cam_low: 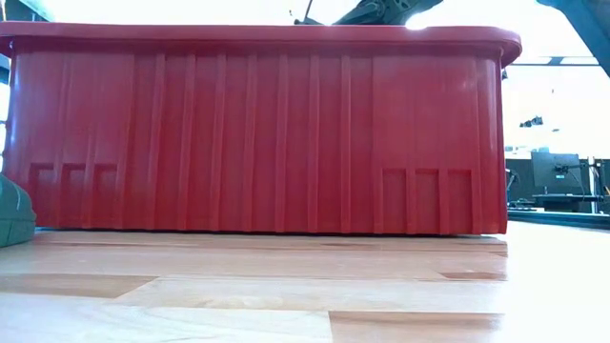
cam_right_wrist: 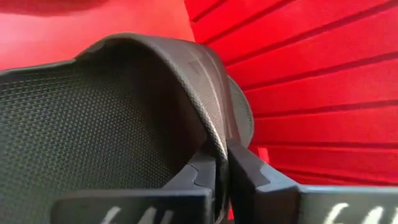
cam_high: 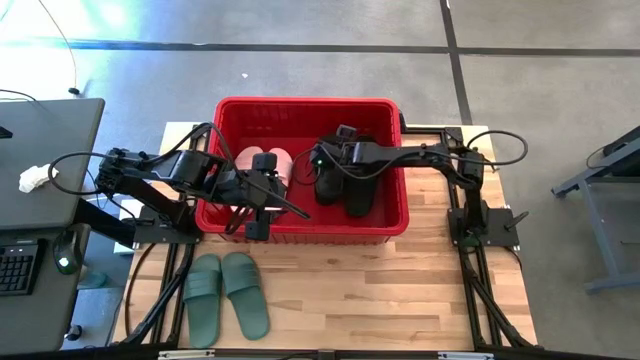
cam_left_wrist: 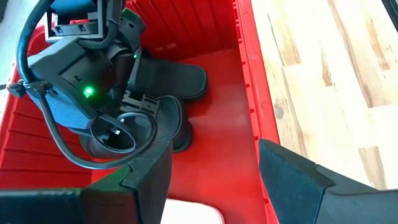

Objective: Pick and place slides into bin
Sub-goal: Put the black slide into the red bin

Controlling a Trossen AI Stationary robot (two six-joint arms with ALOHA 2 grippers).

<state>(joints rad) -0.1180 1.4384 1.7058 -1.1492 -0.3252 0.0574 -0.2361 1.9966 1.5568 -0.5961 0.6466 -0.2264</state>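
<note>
Pink pair (cam_high: pixel 265 160) and black slides (cam_high: pixel 345 185) lie in the bin (cam_high: pixel 300 228); green pair (cam_high: pixel 227 293) waits on the counter (cam_high: pixel 400 290). Right tool (cam_right_wrist: pixel 222 177) pinches a black strap; left tool (cam_left_wrist: pixel 214 180) gapes empty.

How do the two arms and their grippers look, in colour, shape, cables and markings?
Both arms are black, built of jointed blocky segments, with loose black cables looping beside them. The right gripper has a dark housing with a small green light and a cable loop. The left gripper has broad, angular dark fingers. In the right wrist view, its own fingers are dark, with white lettering on the body below, too cropped to read.
</note>
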